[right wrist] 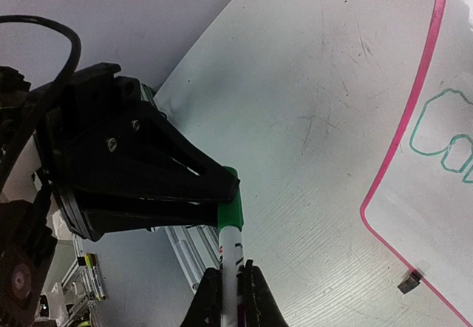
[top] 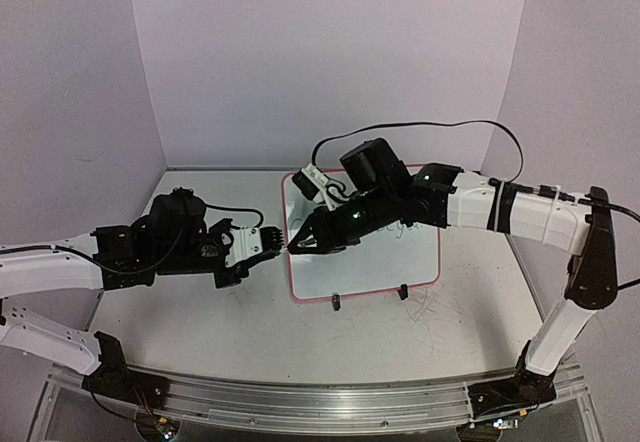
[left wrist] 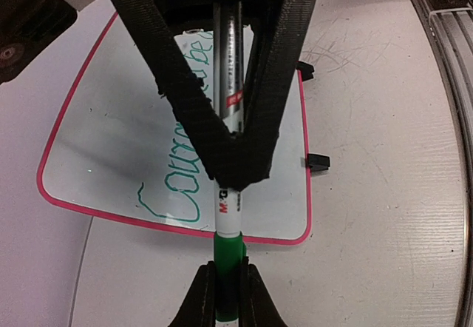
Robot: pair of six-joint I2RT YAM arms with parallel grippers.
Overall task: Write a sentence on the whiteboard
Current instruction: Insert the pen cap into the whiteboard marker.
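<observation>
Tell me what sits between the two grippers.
A marker spans the gap: the left gripper pinches its green cap, the right gripper its white barrel. Both wrist views show it.

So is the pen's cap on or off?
On. The green cap sits on the marker's white barrel, no tip showing; the left gripper pinches the cap, the right gripper the barrel.
</observation>
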